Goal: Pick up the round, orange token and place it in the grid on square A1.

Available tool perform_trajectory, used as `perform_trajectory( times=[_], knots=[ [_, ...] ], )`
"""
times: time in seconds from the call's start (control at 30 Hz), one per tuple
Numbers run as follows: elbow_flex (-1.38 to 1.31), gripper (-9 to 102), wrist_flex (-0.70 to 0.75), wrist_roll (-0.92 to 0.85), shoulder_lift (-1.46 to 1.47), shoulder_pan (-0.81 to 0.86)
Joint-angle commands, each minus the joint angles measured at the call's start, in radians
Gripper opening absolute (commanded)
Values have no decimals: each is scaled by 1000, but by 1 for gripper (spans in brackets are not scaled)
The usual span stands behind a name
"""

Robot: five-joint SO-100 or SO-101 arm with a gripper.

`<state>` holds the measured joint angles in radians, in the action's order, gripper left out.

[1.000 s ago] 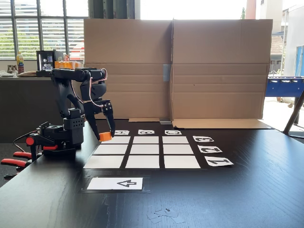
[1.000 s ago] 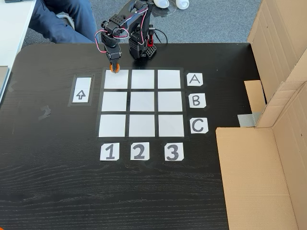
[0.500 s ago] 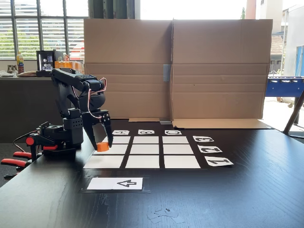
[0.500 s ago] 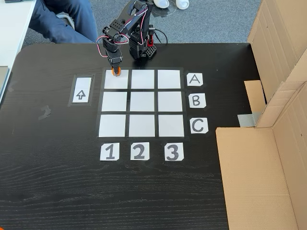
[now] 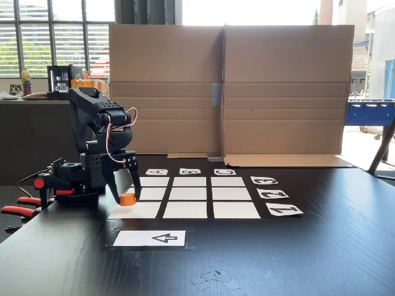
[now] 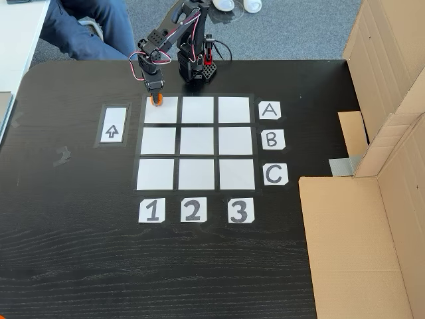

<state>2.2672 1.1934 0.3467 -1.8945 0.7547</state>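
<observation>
One token [image 5: 127,199] between the jaws has dropped lower onto square A1 [image 6: 161,110].

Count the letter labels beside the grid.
3: A, B and C run down the grid's right side in the top-down fixed view.

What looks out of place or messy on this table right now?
Small torn scraps lie loose near the table's front edge in a fixed view. A pale smudge marks the dark tabletop left of the grid. Otherwise nothing stands out.
</observation>
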Motion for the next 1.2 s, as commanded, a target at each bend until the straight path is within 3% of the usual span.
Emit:
perform_trajectory(
  times=[0.0,0.77,1.17],
  knots=[
    [0,0,-21,-5,6,-3],
    [28,0,-80,29,46,-129],
    [26,8,-84,32,49,-123]
  ],
)
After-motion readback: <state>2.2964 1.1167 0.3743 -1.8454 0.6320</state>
